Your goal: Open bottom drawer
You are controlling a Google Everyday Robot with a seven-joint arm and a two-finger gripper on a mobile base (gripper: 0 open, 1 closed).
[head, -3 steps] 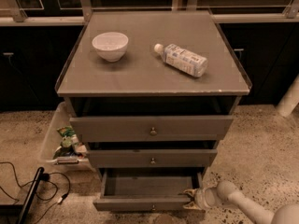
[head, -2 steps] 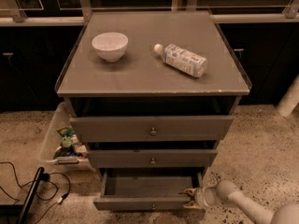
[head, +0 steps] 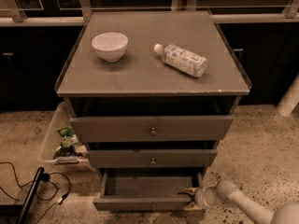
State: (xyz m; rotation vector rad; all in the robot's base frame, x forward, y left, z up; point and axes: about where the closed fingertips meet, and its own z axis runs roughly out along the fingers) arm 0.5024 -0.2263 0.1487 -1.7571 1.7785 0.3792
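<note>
The bottom drawer (head: 140,203) is the lowest of three grey drawers and stands pulled out, its dark inside showing. Its small brass knob sits at the lower edge of the view. My gripper (head: 191,198) is at the drawer's right front corner, low near the floor, with the white arm (head: 243,204) reaching in from the lower right. The fingers straddle the drawer's right front edge. The middle drawer (head: 152,158) and the top drawer (head: 152,128) are each pulled out a little.
On the cabinet top (head: 149,73) stand a white bowl (head: 110,45) and a lying plastic bottle (head: 181,59). A clear bin with packets (head: 63,141) sits on the floor to the left. Black cables (head: 32,190) lie at lower left. A white post (head: 289,97) is at right.
</note>
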